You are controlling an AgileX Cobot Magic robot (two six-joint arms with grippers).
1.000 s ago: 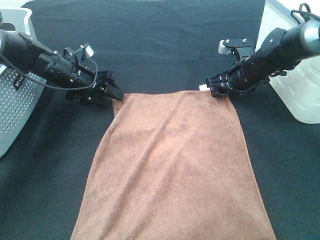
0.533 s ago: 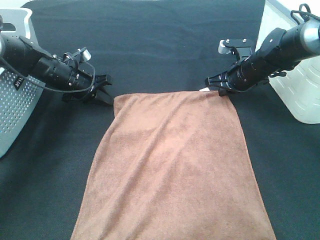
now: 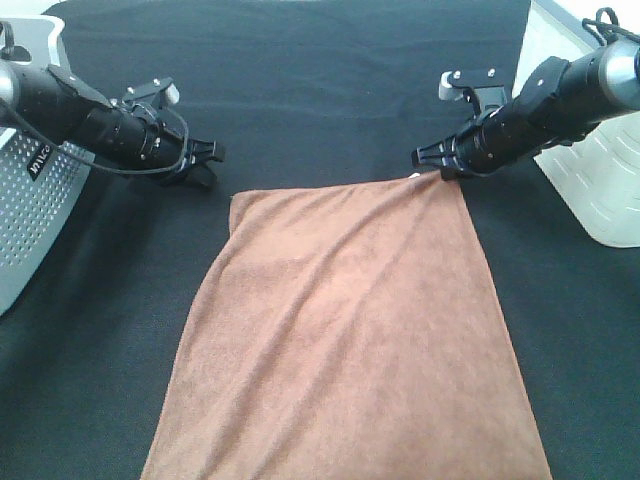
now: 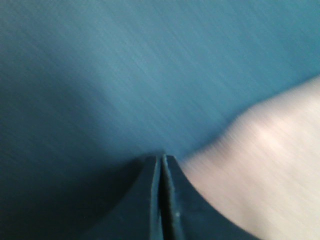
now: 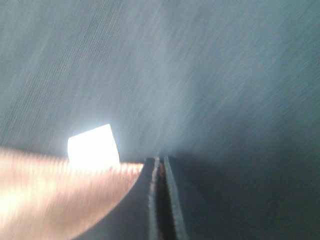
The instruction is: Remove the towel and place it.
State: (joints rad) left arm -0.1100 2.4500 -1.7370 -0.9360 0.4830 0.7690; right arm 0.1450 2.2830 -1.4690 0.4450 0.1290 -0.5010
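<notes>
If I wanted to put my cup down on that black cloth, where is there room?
Free: the wide strip of black cloth beyond the towel, and the bare strips on either side of it. Crowded: the towel's two far corners, where the left gripper and right gripper sit.

Both my wrist views are smeared with motion blur. The towel (image 3: 345, 330) runs off the high view's bottom edge, hiding its near corners. My right gripper (image 5: 161, 165) covers the towel's corner; whether cloth sits between the jaws, I cannot tell. The white tag (image 5: 94, 146) is a glare patch.
</notes>
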